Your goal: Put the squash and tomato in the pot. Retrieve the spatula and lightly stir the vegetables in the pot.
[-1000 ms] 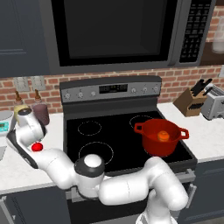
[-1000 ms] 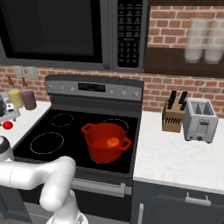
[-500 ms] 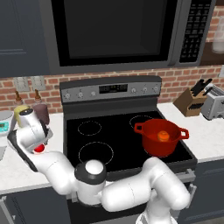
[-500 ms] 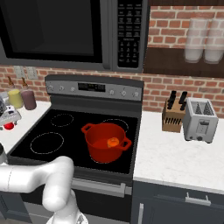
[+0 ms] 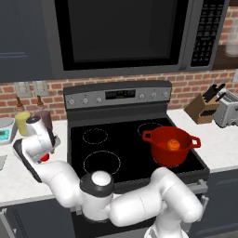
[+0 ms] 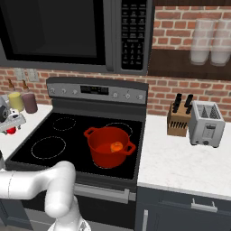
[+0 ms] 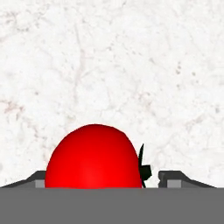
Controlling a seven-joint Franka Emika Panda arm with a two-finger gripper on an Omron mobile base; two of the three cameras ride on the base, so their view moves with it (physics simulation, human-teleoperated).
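**Tomato in the gripper, left of the stove; squash already in the pot**

Tomato (image 7: 92, 156): sits between the two dark fingertips in the hand view, green top turned to the right side of that picture, white marbled counter (image 7: 113, 61) behind it. Left fingertip partly hidden behind the fruit, right fingertip apart from its calyx by a narrow gap. Contact not visible, so clamped or merely straddling: cannot tell. Seen from the left base view as a red spot (image 5: 44, 157) under the gripper (image 5: 45, 154), over the counter strip left of the cooktop.

Change over the last second: hand no higher but slightly nearer the stove in the left base view, red spot moving with it. Judged as a shift along the counter, not a lift; grip not proven.

Squash (image 5: 173, 144): orange, inside the red pot (image 5: 170, 146), which stands on the front right burner. First half of the loading step done; carry across the cooktop judged next.

Spatula: not identified.

Surroundings: black glass cooktop (image 5: 111, 148), yellow and dark jars by the brick wall at left, microwave above, knife block (image 6: 178, 119) and toaster (image 6: 206, 124) on the right counter.
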